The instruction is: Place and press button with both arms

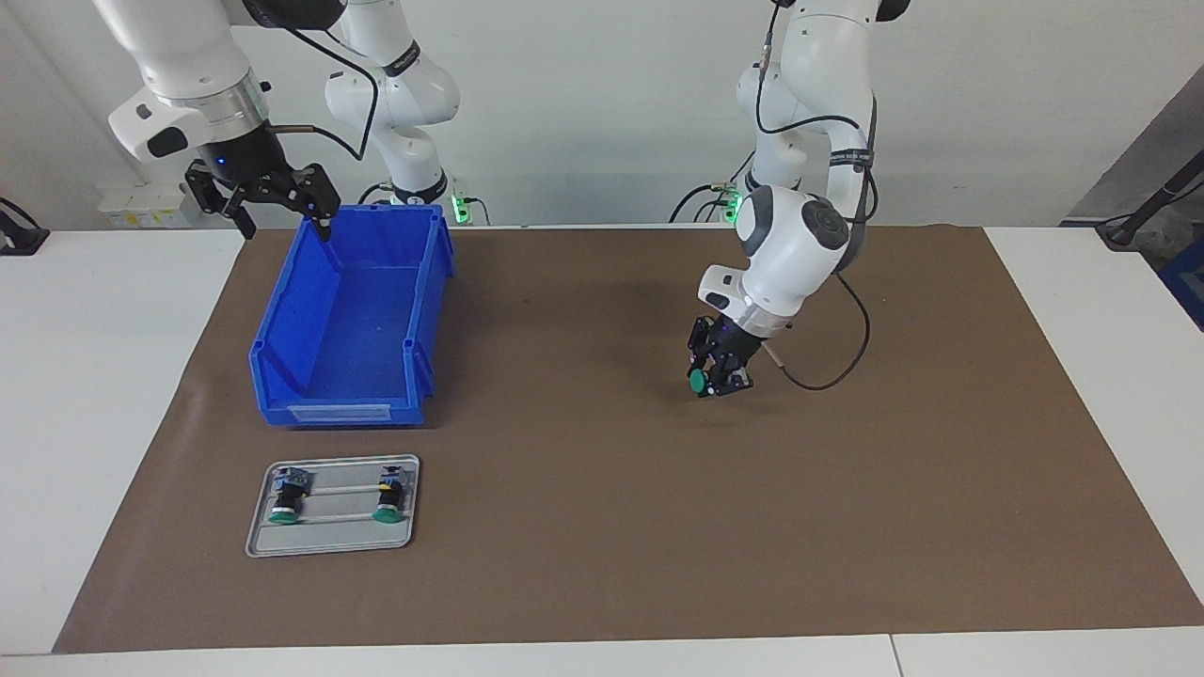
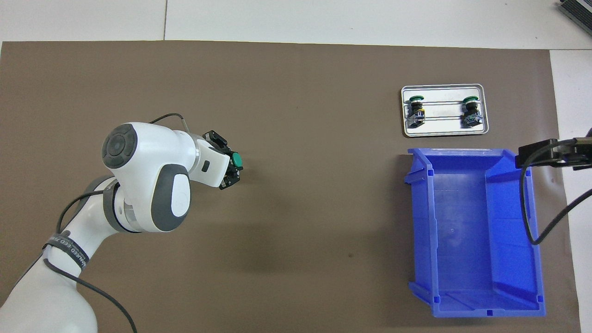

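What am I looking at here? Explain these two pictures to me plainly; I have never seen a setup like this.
These are two white robot arms at a table, photographed at one moment from two cameras: one faces the robots from across the table, the other looks down from above their own end. The left gripper is shut on a green push-button, raised over the brown mat. The right gripper waits open above a corner of the empty blue bin. Beside the bin, farther from the robots, a small metal tray holds two more green buttons.

Robot lab (two bench-mounted arms [image 1: 800,235]).
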Available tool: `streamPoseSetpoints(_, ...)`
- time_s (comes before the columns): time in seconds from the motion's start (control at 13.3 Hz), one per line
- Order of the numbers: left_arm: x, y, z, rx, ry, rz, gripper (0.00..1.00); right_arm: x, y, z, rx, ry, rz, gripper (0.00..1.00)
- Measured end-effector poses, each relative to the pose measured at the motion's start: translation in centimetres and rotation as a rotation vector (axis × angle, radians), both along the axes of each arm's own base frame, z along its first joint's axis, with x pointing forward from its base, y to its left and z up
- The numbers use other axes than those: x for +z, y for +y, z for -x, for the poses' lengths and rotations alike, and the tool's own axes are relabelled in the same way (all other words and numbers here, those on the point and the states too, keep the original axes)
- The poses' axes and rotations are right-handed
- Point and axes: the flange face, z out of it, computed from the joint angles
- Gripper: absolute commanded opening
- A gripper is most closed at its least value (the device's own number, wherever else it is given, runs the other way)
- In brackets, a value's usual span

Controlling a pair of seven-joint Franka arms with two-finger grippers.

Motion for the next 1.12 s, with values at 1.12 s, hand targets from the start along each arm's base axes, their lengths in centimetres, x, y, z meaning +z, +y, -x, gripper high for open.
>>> streamPoseSetpoints(1.12,-6.1,10.3,7.2,-0.030,-0.093,0.713,0.24,0.0,0.0,0.0,0.000,0.000,0.000,1.00)
